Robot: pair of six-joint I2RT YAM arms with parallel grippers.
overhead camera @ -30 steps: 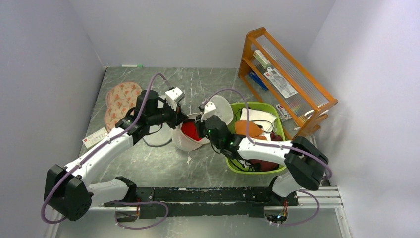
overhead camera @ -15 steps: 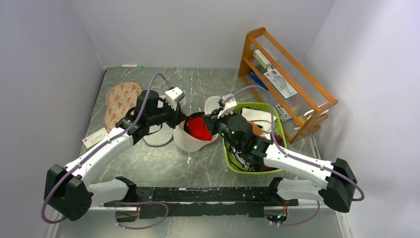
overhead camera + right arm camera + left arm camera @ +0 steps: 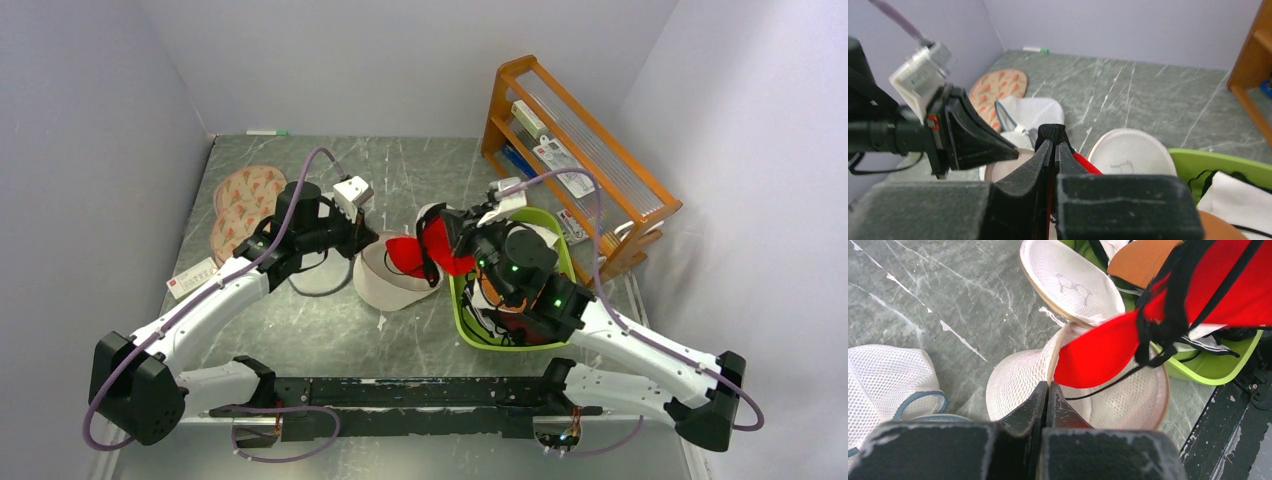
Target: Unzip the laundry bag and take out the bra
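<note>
The laundry bag (image 3: 392, 288) lies open like a clamshell, its lid (image 3: 1073, 282) tipped back with a small dark mark on it. My left gripper (image 3: 358, 243) is shut on the back-left rim of the lower half (image 3: 1015, 385). The bright red bra (image 3: 428, 248) with black straps hangs above the bag's right side, stretched toward the green basket (image 3: 463, 312). My right gripper (image 3: 1053, 136) is shut on the bra (image 3: 1083, 162) at its black strap. Part of one red cup (image 3: 1098, 347) still overlaps the open half.
The green basket (image 3: 1220, 367) holds white, orange and dark clothes. A white mesh bag (image 3: 320, 275) and a pink patterned bag (image 3: 240, 205) lie to the left. A wooden rack (image 3: 575, 150) stands at the back right. A small card (image 3: 192, 278) sits near the left wall.
My right gripper has moved right and up toward the basket, drawing the red bra out of the open bag. The left gripper has stayed on the bag's rim.
</note>
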